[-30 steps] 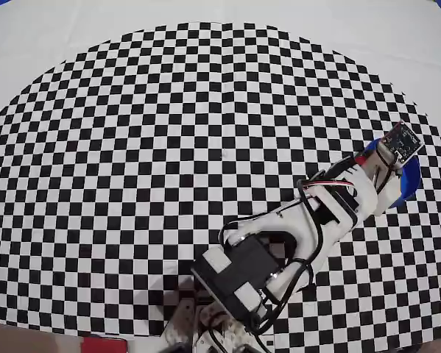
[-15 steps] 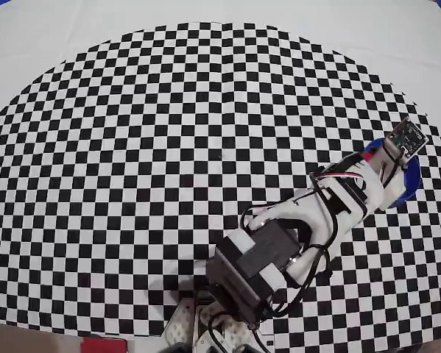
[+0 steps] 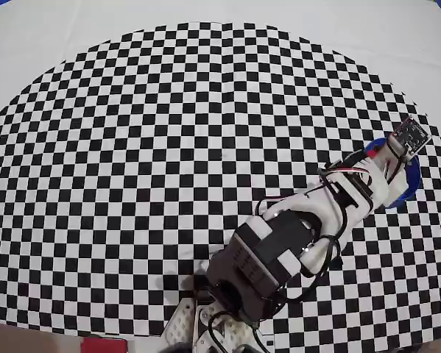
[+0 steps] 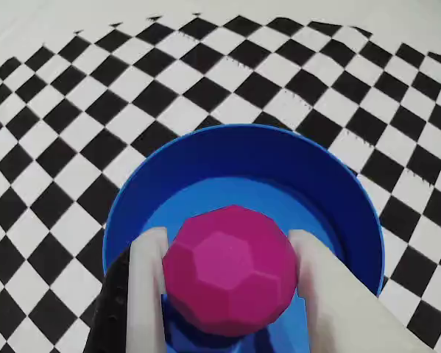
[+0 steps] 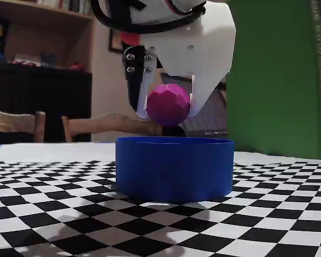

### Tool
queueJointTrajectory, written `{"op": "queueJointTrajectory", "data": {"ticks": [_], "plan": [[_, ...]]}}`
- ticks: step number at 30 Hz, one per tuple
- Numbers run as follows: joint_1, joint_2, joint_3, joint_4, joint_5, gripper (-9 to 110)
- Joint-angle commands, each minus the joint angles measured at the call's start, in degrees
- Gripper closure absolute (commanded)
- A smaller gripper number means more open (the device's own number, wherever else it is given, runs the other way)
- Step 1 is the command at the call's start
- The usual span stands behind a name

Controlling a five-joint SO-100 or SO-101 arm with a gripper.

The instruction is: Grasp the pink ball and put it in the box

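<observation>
Holding: we had the hand [image 4: 231, 294] clamped on the pink ball [image 4: 230, 270], one white finger [image 4: 148, 279] pressed against each side of it in the wrist view.
Ball's place: it hung in the air, squeezed between the fingers, just above the rim of the box [image 5: 174, 167] in the fixed view and not touching it.
Key relation: the open mouth of the box lay directly beneath the ball; in the wrist view the blue floor showed behind and around the ball on all sides, with the far wall [image 4: 242, 151] rising beyond it.
What the move turned on: we judged that parting the fingers was all that remained, since a straight drop should land the ball inside the rim.
Axis: the ball was round and faceted, so it had no long axis to line up; the box was round too, so the approach direction hardly mattered.
Box's place: it sat on the checkered tabletop [image 3: 168, 132] near the right edge of the pattern in the overhead view, mostly hidden there under the arm [image 3: 308, 220], with only a blue crescent [image 3: 406, 184] showing.
Counts: we saw one pink ball, one blue box, one arm and one hand.
Risk: we thought the ball might bounce on the hard floor of the shallow box, though the drop looked short.
Progress: grasp done, carry done, release not yet made.
</observation>
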Motion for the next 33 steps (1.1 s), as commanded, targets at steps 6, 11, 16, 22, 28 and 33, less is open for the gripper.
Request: {"op": "queueJointTrajectory", "data": {"ticks": [6,11,16,22,28,33], "plan": [[0.6,-2.5,-5.6,-0.7,-0.3,101],[0.5,-4.1,-6.9,-0.7,-0.3,101],[0.5,-5.0,-7.4,-0.7,-0.4,101],[0.4,-5.3,-7.4,-0.6,-0.4,101],[0.4,-5.4,-7.4,-0.6,-0.3,101],[0.5,-5.4,-7.4,-0.6,-0.3,101]]}}
